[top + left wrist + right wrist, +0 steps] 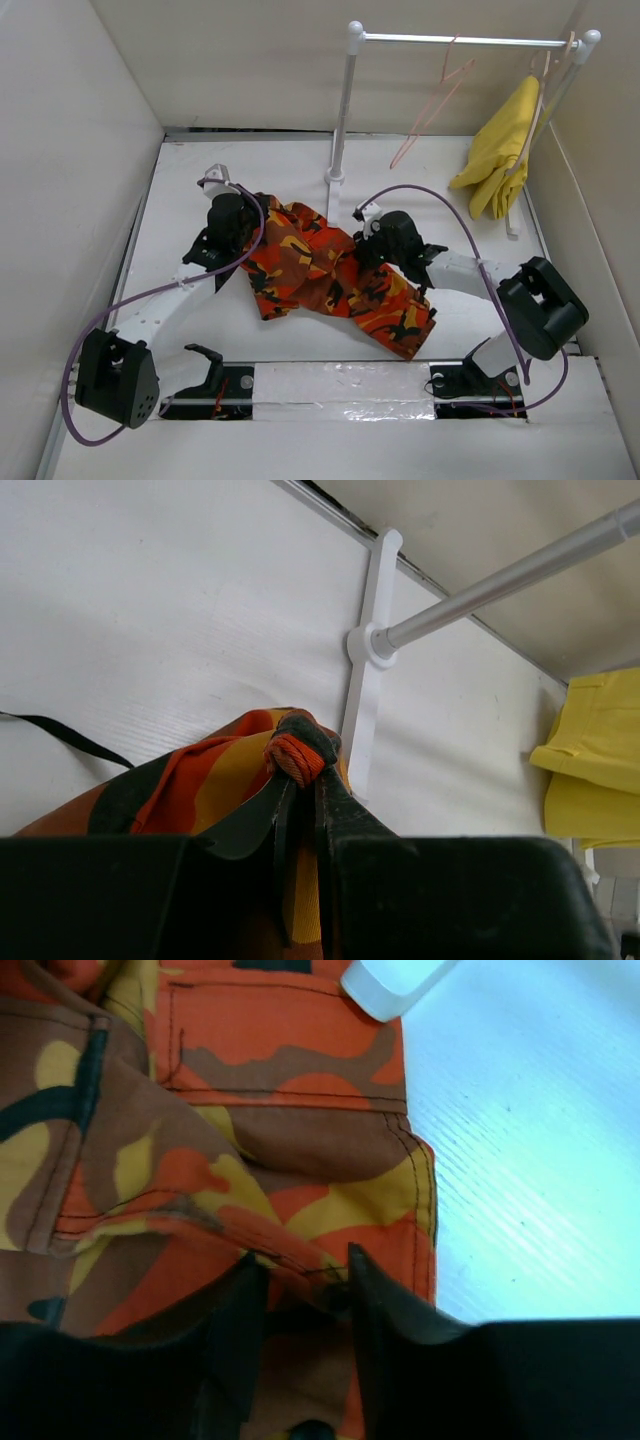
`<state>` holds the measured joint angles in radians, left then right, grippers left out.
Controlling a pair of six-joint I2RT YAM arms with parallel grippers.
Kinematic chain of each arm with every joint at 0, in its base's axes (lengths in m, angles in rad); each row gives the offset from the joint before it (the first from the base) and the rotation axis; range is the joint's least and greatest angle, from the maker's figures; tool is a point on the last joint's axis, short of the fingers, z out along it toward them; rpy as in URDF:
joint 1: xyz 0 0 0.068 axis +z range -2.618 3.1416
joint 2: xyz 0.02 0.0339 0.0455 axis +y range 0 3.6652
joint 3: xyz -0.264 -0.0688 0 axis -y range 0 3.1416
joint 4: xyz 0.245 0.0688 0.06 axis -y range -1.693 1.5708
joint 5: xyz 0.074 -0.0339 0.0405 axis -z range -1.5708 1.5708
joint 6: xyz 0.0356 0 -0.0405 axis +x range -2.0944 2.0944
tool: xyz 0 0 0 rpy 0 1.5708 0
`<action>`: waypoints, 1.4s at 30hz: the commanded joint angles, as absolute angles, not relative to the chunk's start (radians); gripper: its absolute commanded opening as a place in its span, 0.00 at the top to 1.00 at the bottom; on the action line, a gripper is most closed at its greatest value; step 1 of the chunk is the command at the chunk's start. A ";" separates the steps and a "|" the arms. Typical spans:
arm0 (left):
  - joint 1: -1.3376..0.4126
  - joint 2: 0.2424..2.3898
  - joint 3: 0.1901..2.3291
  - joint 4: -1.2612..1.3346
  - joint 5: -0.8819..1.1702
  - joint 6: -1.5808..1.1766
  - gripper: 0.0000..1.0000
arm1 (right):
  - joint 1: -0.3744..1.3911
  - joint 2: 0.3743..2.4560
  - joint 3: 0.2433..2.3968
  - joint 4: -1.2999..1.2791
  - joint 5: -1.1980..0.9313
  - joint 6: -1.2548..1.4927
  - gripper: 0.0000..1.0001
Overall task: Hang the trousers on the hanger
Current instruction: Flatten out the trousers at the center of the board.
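The left arm (150, 310) is folded at an elbow near its base and extended forward and inward, with the wrist held raised. The left gripper (305, 778) is seen closed, its fingers (345, 815) pinched tight on a bunched edge of the trousers (200, 780). The right arm (465, 268) is bent at a raised elbow on its outer side and stretched inward, toward the left arm. The right gripper (302, 1268) is pointed down onto the trousers, its fingers (380, 1310) held apart with a fold lying between them.
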<state>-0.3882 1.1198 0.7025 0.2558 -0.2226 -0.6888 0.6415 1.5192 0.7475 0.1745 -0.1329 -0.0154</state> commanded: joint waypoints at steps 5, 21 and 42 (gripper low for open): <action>-0.348 1.124 0.834 0.321 -0.178 -0.712 1.00 | 0.698 1.435 0.749 0.272 -0.193 -0.011 1.00; -0.092 0.916 0.796 0.190 -0.198 -0.848 1.00 | 1.451 1.497 0.770 0.212 -0.166 0.238 0.93; -0.263 0.907 0.732 0.251 0.038 -0.695 0.62 | 1.082 0.730 0.563 -0.290 0.417 0.490 1.00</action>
<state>-0.1864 0.8028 0.7605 0.1539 -0.0837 -0.7353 1.1824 0.7479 0.6308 -0.1631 0.3054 0.3466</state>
